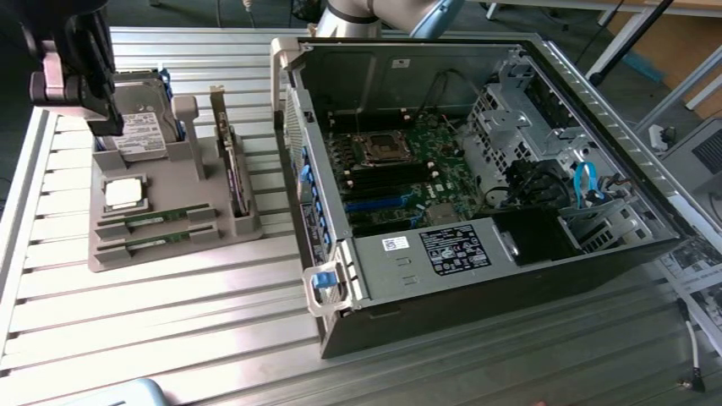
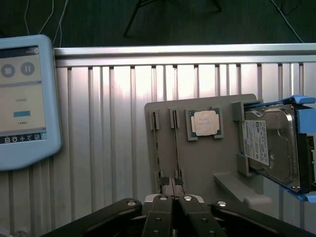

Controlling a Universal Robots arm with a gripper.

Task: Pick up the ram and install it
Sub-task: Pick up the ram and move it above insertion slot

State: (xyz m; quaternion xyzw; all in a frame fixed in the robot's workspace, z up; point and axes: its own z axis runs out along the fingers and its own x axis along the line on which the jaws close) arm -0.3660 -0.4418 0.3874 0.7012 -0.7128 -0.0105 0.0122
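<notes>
Two ram sticks (image 1: 154, 219) lie side by side on edge in slots of a grey holder tray (image 1: 169, 254) on the exterior view's left. In the wrist view the same two ram sticks (image 2: 156, 145) run as thin strips toward my fingertips. My gripper (image 2: 171, 183) is shut with nothing between its fingers and hangs above the tray, over the sticks' near ends. From outside, the gripper (image 1: 104, 123) is a dark shape above the tray's far end. The open computer case (image 1: 338, 279) lies on the exterior view's right, its motherboard (image 1: 418, 169) exposed with long memory slots.
On the tray also sit a square silver processor chip (image 2: 204, 123), a hard drive (image 2: 269, 148) in a blue frame and an upright dark expansion card (image 1: 232, 169). A pale blue touchscreen tablet (image 2: 24, 98) lies on the ribbed metal table (image 1: 169, 338).
</notes>
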